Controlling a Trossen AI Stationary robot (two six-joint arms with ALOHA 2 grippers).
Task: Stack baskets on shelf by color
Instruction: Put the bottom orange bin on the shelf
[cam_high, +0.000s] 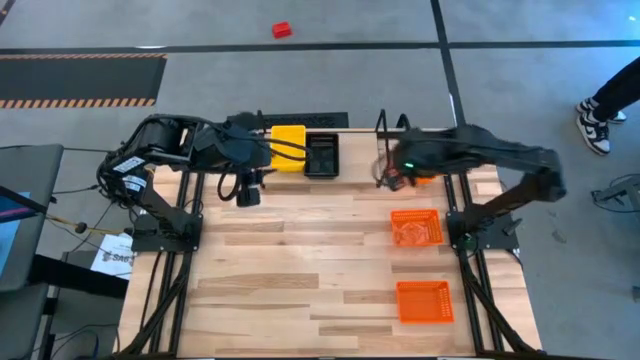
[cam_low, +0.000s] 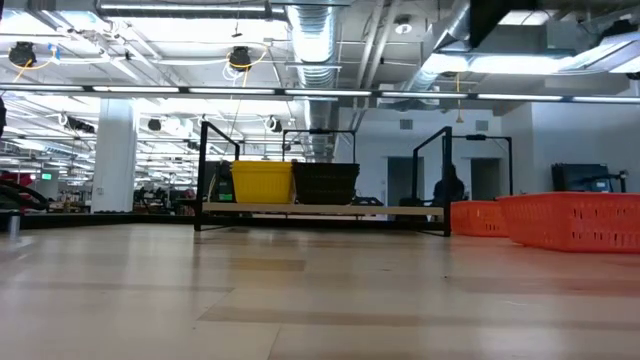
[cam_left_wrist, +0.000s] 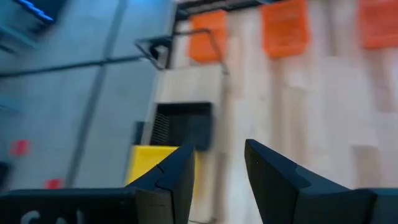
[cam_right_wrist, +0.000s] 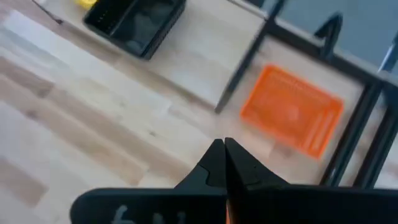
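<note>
When checked from above, found the shelf (cam_high: 358, 160) along the far edge of the table (cam_high: 300, 260), carrying the yellow basket (cam_high: 289, 148) toward its left end and the black basket (cam_high: 322, 153) right beside it, nearer the middle. Confirmed from table level: same pair side by side on the board, rest of the board bare as far as visible. Found the left gripper (cam_high: 248, 190) above the table just in front of the shelf, near the yellow basket, fingers (cam_left_wrist: 174, 180) spread apart with nothing between them. Found the right gripper (cam_high: 393, 180) by the hoop at the shelf's right end, tips pressed together, gripping nothing; same reading from its own wrist camera. Counted three orange baskets. First orange basket (cam_high: 425, 180) just past that right-end hoop, mostly hidden under the right arm from above; unable to tell whether resting on the board or on the tabletop. Second orange basket (cam_high: 415, 227) flat on the table in front of the right end of the shelf, clear of it. Third orange basket (cam_high: 424, 301) nearer the table's front edge, apart from the second and roughly in line with it.
</note>
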